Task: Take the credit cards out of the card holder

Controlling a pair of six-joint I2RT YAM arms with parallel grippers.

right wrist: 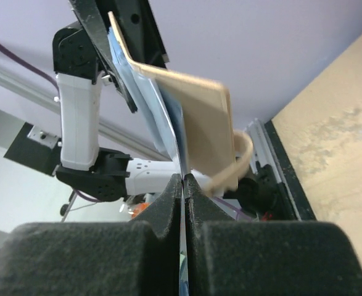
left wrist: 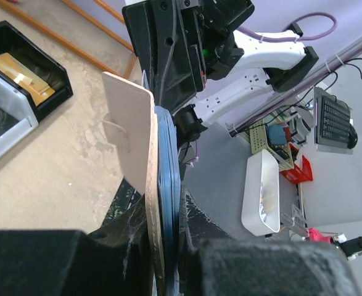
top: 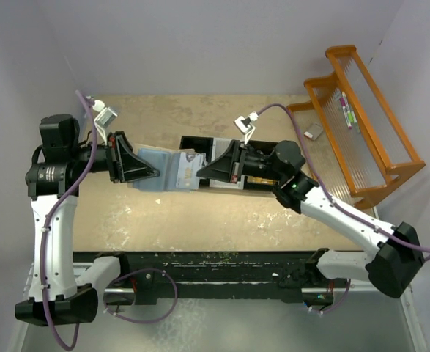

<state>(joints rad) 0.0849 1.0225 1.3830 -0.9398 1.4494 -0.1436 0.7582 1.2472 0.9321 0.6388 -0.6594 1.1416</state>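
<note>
The card holder [top: 163,167] is held above the table between the two arms, its pale blue-grey inside facing up. My left gripper [top: 153,173] is shut on its left edge. In the left wrist view the holder shows edge-on, with its tan face [left wrist: 131,135] and blue layers [left wrist: 168,179] clamped in the left gripper [left wrist: 168,253]. My right gripper [top: 200,173] is shut on a thin card [top: 189,174] at the holder's right edge. In the right wrist view the right gripper [right wrist: 184,185] pinches the card's edge below the tan flap [right wrist: 199,117].
A black three-compartment tray [top: 200,141] lies on the table behind the grippers and holds tan cards [left wrist: 17,71]. An orange rack [top: 361,125] stands at the far right, with a small grey item [top: 313,132] beside it. A black rail [top: 215,264] runs along the near edge.
</note>
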